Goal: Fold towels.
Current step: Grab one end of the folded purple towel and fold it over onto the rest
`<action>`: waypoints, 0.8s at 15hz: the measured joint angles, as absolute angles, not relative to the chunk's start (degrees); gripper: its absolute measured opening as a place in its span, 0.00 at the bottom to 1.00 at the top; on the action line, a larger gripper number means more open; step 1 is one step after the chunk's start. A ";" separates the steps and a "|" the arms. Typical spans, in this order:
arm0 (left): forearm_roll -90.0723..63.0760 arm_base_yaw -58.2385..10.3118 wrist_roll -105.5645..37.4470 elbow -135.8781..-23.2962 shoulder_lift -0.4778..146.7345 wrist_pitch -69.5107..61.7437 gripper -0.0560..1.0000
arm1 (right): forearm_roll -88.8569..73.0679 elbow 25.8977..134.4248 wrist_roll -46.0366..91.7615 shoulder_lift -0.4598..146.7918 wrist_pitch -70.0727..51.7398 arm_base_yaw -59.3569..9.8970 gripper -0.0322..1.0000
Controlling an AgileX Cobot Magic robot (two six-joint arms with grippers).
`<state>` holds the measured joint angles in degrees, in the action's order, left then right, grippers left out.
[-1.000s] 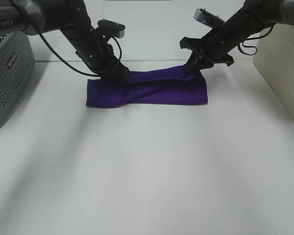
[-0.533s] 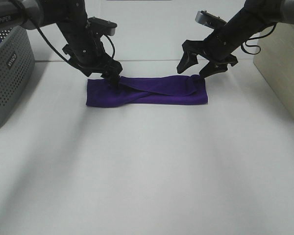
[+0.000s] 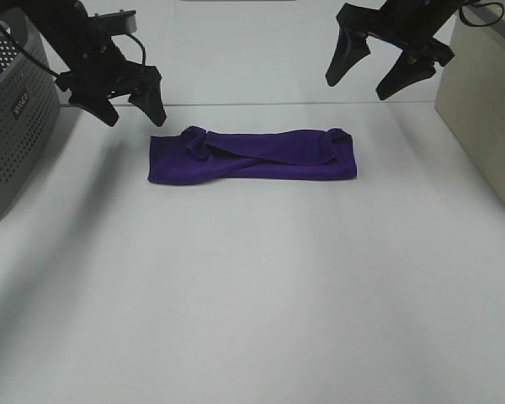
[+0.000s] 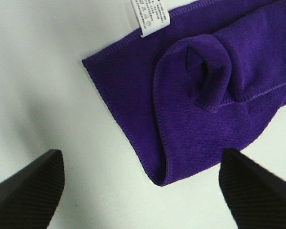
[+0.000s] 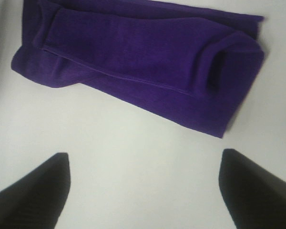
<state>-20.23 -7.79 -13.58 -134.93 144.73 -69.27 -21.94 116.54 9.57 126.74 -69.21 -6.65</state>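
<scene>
Towel (image 3: 252, 157) lies folded, perhaps in thirds; its tag (image 4: 151, 18) partly cropped.

- The deep purple towel (image 3: 252, 164) lies flat, folded into a long band, to the right of the grey basket (image 3: 8, 143) and apart from it.
- Its top layer sits askew, curled at both ends.
- A white tag (image 4: 150, 16) shows on one edge.

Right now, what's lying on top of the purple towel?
On the purple towel lies only its own folded-over flap, curled at both ends. The left gripper and right gripper hang open, clear of it. What lies beneath the flap is covered.
</scene>
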 joint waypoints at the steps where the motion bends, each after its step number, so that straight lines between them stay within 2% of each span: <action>1: -21.83 -6.82 -13.69 -134.93 145.19 -69.27 0.82 | -20.45 116.54 8.77 126.34 -69.44 -6.65 0.83; 6: -28.93 -2.58 -14.61 -134.93 149.48 -69.50 0.81 | -16.44 110.01 5.39 118.43 -69.61 -6.53 0.83; 9: -32.60 -2.35 -15.13 -134.93 152.81 -69.61 0.81 | -16.39 104.91 5.39 113.67 -69.73 -6.53 0.83; 12: -35.29 -2.46 -15.41 -135.45 154.01 -69.61 0.81 | -16.33 104.34 5.39 112.13 -69.90 -6.53 0.83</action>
